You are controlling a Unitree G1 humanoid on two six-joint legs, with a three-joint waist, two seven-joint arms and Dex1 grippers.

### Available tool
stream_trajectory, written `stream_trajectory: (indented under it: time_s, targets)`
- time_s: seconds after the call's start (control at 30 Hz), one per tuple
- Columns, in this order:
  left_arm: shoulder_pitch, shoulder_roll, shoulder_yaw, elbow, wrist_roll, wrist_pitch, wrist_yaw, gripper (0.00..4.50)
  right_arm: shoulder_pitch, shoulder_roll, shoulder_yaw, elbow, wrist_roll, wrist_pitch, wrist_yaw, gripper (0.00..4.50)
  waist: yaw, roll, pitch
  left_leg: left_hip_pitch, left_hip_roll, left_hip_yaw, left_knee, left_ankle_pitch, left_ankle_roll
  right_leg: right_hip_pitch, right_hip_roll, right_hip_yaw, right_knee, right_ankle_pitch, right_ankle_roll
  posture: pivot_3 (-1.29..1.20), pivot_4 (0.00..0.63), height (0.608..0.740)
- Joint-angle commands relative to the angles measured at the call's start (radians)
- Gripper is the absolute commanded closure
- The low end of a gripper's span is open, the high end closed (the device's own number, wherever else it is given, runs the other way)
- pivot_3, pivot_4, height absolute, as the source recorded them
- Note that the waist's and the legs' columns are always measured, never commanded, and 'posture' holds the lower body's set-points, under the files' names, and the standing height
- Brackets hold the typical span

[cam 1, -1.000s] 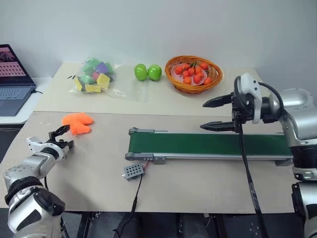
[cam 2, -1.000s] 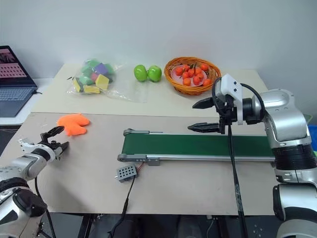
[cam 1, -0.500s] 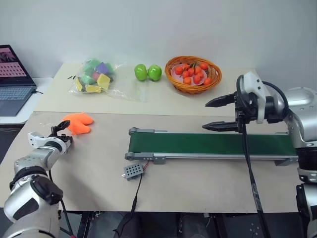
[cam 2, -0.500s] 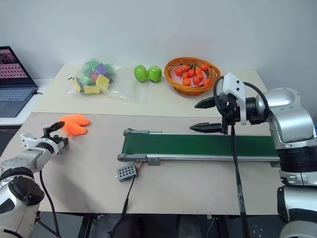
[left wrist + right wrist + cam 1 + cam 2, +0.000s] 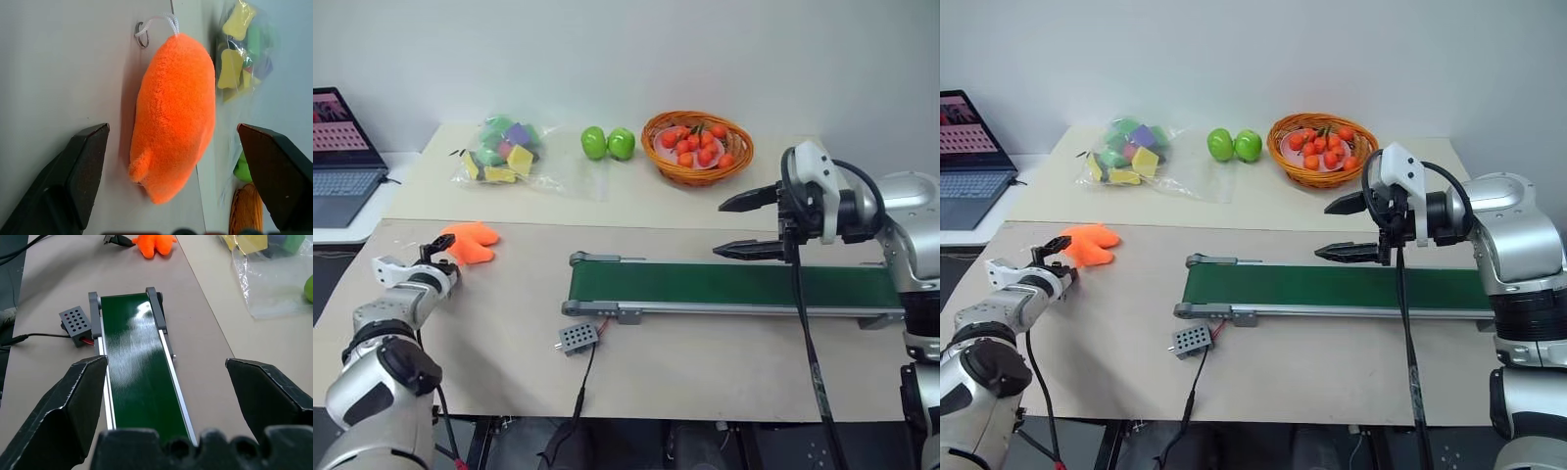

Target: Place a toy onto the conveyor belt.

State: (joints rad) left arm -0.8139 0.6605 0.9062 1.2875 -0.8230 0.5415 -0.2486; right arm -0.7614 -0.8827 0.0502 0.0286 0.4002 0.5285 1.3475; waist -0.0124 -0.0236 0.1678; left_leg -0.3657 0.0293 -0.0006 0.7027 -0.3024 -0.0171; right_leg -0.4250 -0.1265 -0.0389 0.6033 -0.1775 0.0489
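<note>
Nearest, low in the middle of the head view, a small grey control box (image 5: 577,338) lies on the tan table (image 5: 705,372) with its wire running off the front edge, just in front of the near left end of the conveyor belt (image 5: 724,285). The belt, dark green in a grey frame, stretches across the centre to the right of the frame, bare on top. Above its right part hangs the right gripper (image 5: 736,226), its two black fingers spread wide and pointing toward the left of the frame, holding nothing. At the left edge, the left gripper (image 5: 438,253) sits low over the table with its fingers parted wide; in the left wrist view the toy (image 5: 173,117) lies between the two fingertips, but neither touches it. The toy, bright orange plush with a white loop, rests on the table in the left middle of the head view, well apart from the belt. Farther back, in the upper part of the frame, stand a bag of coloured foam blocks (image 5: 501,152), two green fruits (image 5: 607,143) and a wicker basket (image 5: 697,171) of small orange fruits. A laptop (image 5: 340,157) sits at the far left edge.
</note>
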Motion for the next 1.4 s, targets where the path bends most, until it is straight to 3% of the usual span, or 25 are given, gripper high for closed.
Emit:
stream_trajectory:
  time_s: [0.03,0.07,0.1,0.47,0.67,0.83,0.93,1.0,1.07,1.4]
  targets:
    - [-0.024,-0.007,0.004,0.011,0.001,-0.015,-0.001,0.02,-0.014,-0.015,-0.034,-0.028,0.015,0.000,-0.006,0.00,0.001,0.000,0.000,0.000,0.000,0.000,0.000,0.000,0.000,0.000,0.000,0.000,0.000,0.000,0.000,0.00,0.150,0.738]
    - [-0.026,-0.008,0.005,0.012,0.000,-0.018,-0.001,0.54,-0.016,-0.013,-0.032,-0.028,0.015,-0.001,-0.007,0.00,0.001,0.000,0.000,0.000,0.000,0.000,0.000,0.000,0.000,0.000,0.000,0.000,0.000,0.000,0.000,0.00,0.150,0.738]
    - [-0.029,-0.008,0.007,0.013,-0.002,-0.020,-0.001,0.71,-0.017,-0.012,-0.031,-0.027,0.016,-0.001,-0.008,0.00,0.001,0.000,0.000,0.000,0.000,0.000,0.000,0.000,0.000,0.000,0.000,0.000,0.000,0.000,0.000,0.00,0.150,0.738]
    - [-0.059,-0.006,0.000,-0.003,-0.006,0.000,-0.041,4.40,-0.021,-0.011,-0.027,-0.029,0.018,-0.001,-0.009,0.00,-0.002,0.000,0.000,-0.002,0.000,0.000,0.000,0.001,-0.003,-0.001,0.000,0.000,-0.001,0.000,0.000,0.00,0.150,0.738]
    - [-0.085,0.025,-0.036,-0.044,0.017,0.006,-0.110,4.47,-0.025,-0.005,-0.024,-0.024,0.017,-0.006,-0.009,0.00,-0.003,-0.001,0.001,-0.002,0.000,0.000,0.000,0.002,-0.003,-0.002,0.000,0.000,-0.001,0.000,0.000,0.00,0.150,0.738]
    - [-0.138,0.042,-0.153,-0.174,0.100,-0.084,-0.221,4.47,-0.024,0.001,-0.020,-0.021,0.015,-0.010,-0.010,0.00,-0.002,-0.003,0.002,-0.002,0.000,0.000,0.000,0.002,-0.003,-0.002,0.000,0.000,-0.001,0.000,0.000,0.00,0.150,0.738]
    - [-0.141,0.013,-0.308,-0.338,0.237,-0.218,-0.232,4.47,-0.023,0.008,-0.018,-0.021,0.014,-0.012,-0.014,0.00,0.000,-0.003,0.002,-0.002,0.000,0.000,0.000,0.002,-0.003,-0.001,0.000,0.000,-0.001,0.000,0.000,0.00,0.150,0.738]
    - [-0.101,0.004,-0.498,-0.443,0.447,-0.379,-0.182,4.47,-0.023,0.015,-0.016,-0.018,0.014,-0.015,-0.014,0.00,0.002,-0.003,0.002,-0.003,0.000,0.000,0.000,0.002,-0.004,-0.001,0.000,0.000,-0.002,0.000,0.000,0.00,0.150,0.738]
    - [-0.057,-0.005,-0.602,-0.536,0.554,-0.491,-0.191,4.47,-0.022,0.020,-0.014,-0.015,0.012,-0.020,-0.015,0.00,0.004,-0.003,0.002,-0.003,0.000,0.000,0.000,0.003,-0.005,-0.001,0.000,0.000,-0.003,0.000,0.000,0.00,0.150,0.738]
    - [0.169,-0.043,-0.980,-1.169,0.853,-0.811,-0.354,4.47,0.017,0.021,-0.033,-0.042,0.024,-0.012,-0.036,0.00,0.009,-0.003,0.002,-0.006,0.000,0.001,0.000,0.002,-0.003,-0.002,0.000,0.000,-0.007,0.000,0.001,0.00,0.150,0.738]
